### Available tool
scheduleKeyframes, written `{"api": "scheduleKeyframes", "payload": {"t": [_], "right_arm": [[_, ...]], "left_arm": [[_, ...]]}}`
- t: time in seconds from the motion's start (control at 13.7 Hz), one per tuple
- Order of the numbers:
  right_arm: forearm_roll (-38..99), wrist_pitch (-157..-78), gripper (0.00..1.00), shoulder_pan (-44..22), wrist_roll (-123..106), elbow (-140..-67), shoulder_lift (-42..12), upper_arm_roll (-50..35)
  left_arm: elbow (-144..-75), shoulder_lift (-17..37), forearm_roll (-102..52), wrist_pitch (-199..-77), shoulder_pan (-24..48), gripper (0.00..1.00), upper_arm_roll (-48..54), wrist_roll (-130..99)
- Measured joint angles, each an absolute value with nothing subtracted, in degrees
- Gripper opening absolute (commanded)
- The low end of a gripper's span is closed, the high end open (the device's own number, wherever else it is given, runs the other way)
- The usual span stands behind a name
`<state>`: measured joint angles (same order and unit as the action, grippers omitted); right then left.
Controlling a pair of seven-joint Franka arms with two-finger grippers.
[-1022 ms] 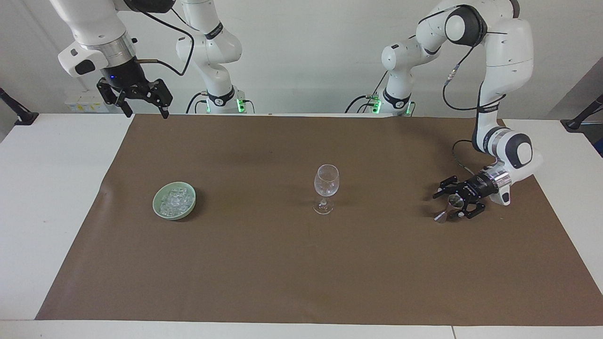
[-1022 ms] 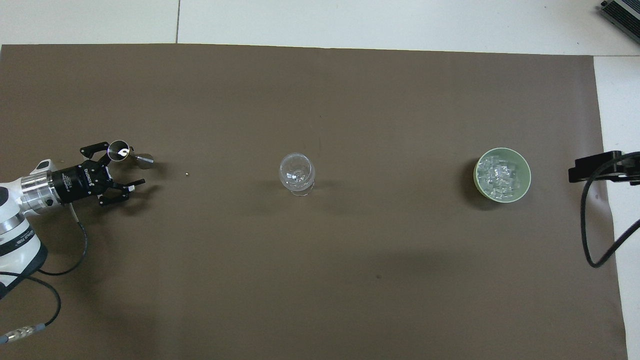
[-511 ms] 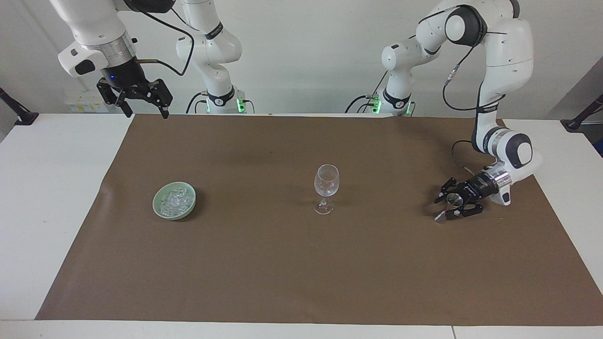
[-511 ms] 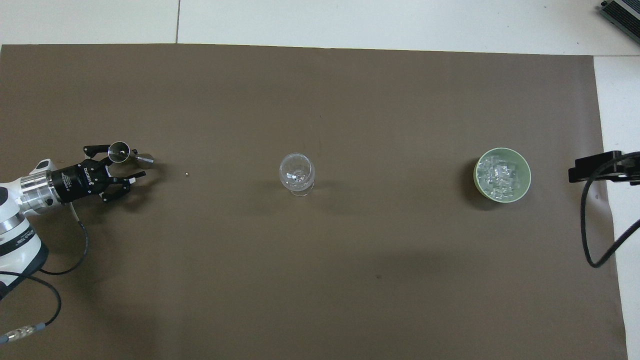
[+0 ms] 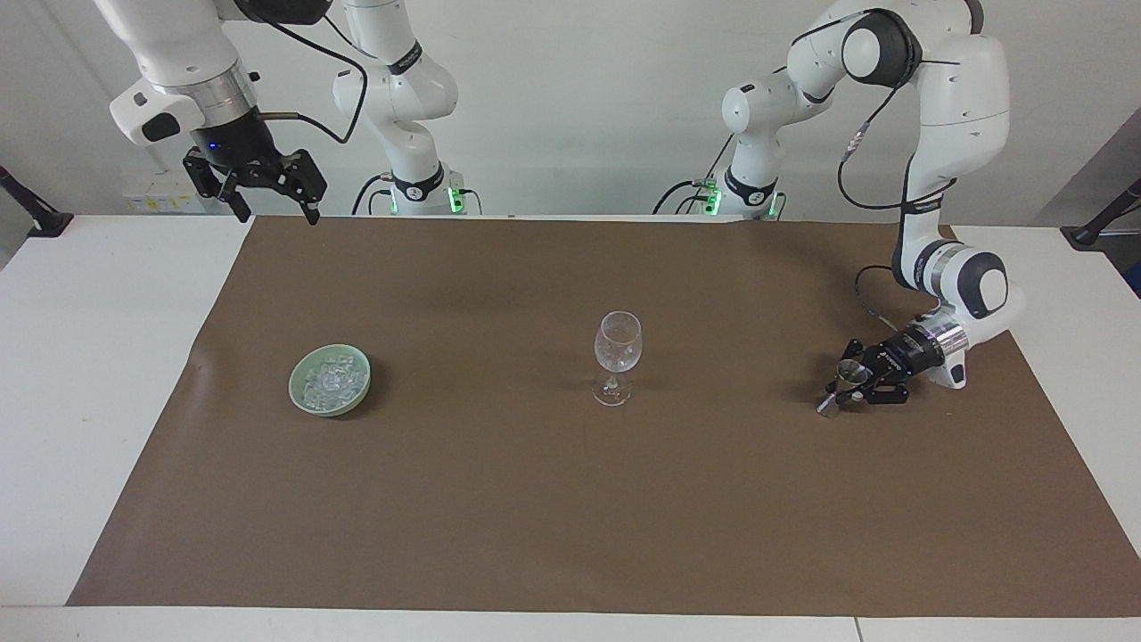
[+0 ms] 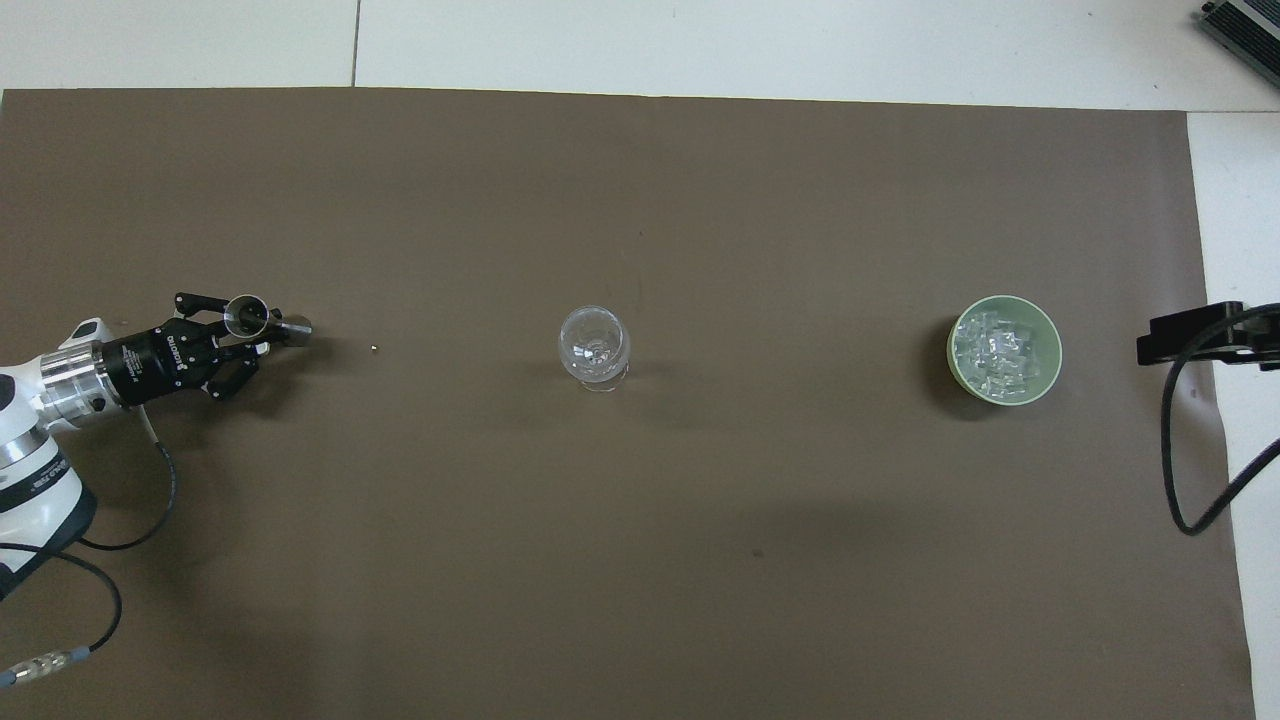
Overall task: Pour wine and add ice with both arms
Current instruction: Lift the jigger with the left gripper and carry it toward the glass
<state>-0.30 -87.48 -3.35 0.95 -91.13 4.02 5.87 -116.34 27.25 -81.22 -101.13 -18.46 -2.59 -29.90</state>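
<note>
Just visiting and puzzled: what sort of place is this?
Probably a robotics lab test bench: two white robot arms at a plain table with a brown mat, laid with only a wine glass and ice.

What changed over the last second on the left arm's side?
The left gripper closed its fingers around the small metal measuring cup, which was standing between open fingers a second ago. The cup still looks upright in the grip, low over the mat. The right gripper waits open, raised above the table edge. The wine glass and the bowl of ice stayed put.
</note>
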Motion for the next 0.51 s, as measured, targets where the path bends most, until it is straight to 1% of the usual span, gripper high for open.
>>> {"api": "scheduleKeyframes", "payload": {"t": [0.36,0.51], "right_arm": [[-0.3,-87.5,1.0,-3.3,0.9,-91.1,4.0,5.9],[-0.3,-87.5,1.0,-3.3,0.9,-91.1,4.0,5.9]], "left_arm": [[-116.1,27.2,-81.3,-101.3,-18.5,0.0,-2.6,-32.0],[-115.4,26.4,-81.3,-101.3,-18.4,0.0,-2.6,-35.1]]}}
